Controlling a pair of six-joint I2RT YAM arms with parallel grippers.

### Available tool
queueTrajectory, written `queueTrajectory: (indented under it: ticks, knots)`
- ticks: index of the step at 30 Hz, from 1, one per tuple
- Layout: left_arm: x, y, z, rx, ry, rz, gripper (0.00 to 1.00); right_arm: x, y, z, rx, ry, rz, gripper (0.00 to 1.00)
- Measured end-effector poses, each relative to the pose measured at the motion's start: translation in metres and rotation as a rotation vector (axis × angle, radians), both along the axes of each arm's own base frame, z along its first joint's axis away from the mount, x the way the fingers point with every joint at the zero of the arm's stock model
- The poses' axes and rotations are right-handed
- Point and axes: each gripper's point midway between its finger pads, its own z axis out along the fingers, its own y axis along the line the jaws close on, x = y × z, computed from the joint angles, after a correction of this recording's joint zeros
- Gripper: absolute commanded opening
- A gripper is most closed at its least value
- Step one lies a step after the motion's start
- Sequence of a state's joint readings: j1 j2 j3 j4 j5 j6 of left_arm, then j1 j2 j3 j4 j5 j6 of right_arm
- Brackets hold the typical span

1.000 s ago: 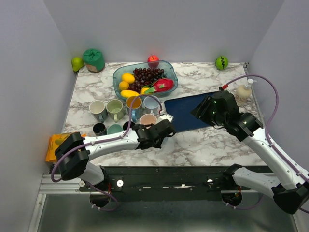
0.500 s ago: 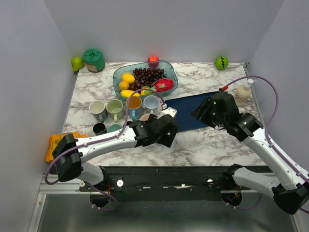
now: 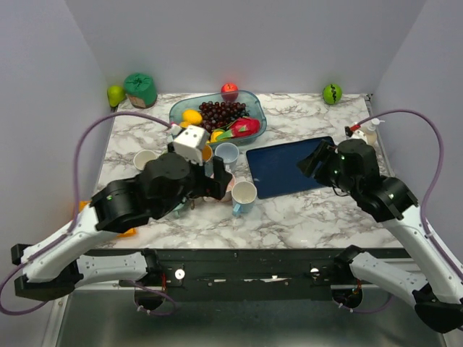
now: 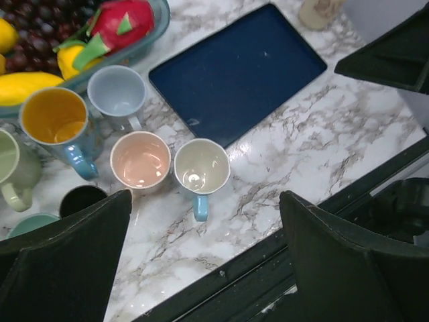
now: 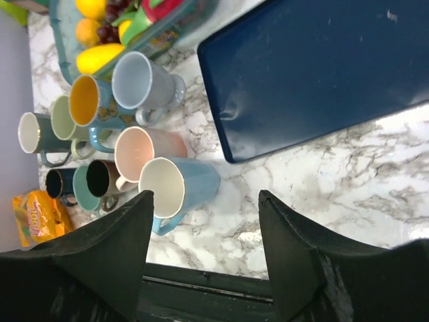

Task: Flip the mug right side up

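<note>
Marble table [image 3: 325, 210] bears upright empty mug [image 4: 202, 168] and fruit-filled bowl [image 3: 257, 110].

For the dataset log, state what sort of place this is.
Probably a lab test booth dressed as a kitchen counter: plain grey walls box in a marble-patterned table, which carries a cluster of mugs and a bowl of fruit.

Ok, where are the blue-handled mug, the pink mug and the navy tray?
blue-handled mug [image 4: 202, 169], left wrist view, cream inside.
pink mug [image 4: 140, 159], left wrist view, inside bottom.
navy tray [image 4: 238, 74], left wrist view, bare centre.
</note>
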State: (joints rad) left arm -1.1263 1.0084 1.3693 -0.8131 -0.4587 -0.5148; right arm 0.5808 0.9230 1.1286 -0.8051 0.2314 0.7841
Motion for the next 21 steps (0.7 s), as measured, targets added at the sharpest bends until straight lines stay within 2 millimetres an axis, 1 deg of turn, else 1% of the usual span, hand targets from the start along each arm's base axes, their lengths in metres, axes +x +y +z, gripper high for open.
queueTrajectory:
  ticks: [1, 2, 5, 8, 9, 11, 15, 17, 18, 19, 21]
  knots:
    - [-0.002, 0.008, 0.011, -0.020, -0.020, 0.005, 0.99, -0.002, -0.003, 0.008, -0.002, -0.030, 0.004, 0.73]
    - [-0.005, 0.020, 0.025, -0.044, -0.045, 0.012, 0.99, -0.004, -0.006, 0.016, -0.002, -0.057, 0.006, 0.74]
    - [-0.013, 0.045, 0.051, -0.101, -0.096, 0.027, 0.99, -0.009, -0.014, 0.042, 0.007, -0.138, 0.012, 0.76]
    - [-0.021, 0.071, 0.073, -0.156, -0.144, 0.044, 0.99, -0.016, -0.021, 0.068, 0.021, -0.214, 0.017, 0.80]
    - [-0.022, 0.077, 0.077, -0.168, -0.154, 0.050, 0.99, -0.019, -0.023, 0.075, 0.026, -0.236, 0.019, 0.84]
    - [-0.026, 0.092, 0.089, -0.193, -0.180, 0.067, 0.99, -0.024, -0.027, 0.091, 0.030, -0.279, 0.028, 0.86]
    - [-0.029, 0.108, 0.110, -0.234, -0.224, 0.085, 0.99, -0.034, -0.028, 0.132, 0.069, -0.379, 0.064, 0.93]
    - [-0.030, 0.114, 0.118, -0.243, -0.245, 0.088, 0.99, -0.039, -0.027, 0.148, 0.090, -0.419, 0.085, 0.95]
    - [-0.030, 0.116, 0.121, -0.244, -0.254, 0.089, 0.99, -0.040, -0.026, 0.154, 0.099, -0.434, 0.096, 0.99]
    - [-0.031, 0.117, 0.123, -0.243, -0.260, 0.089, 0.99, -0.042, -0.025, 0.159, 0.108, -0.447, 0.108, 1.00]
    - [-0.030, 0.121, 0.127, -0.239, -0.272, 0.094, 0.99, -0.043, -0.022, 0.162, 0.116, -0.455, 0.123, 1.00]
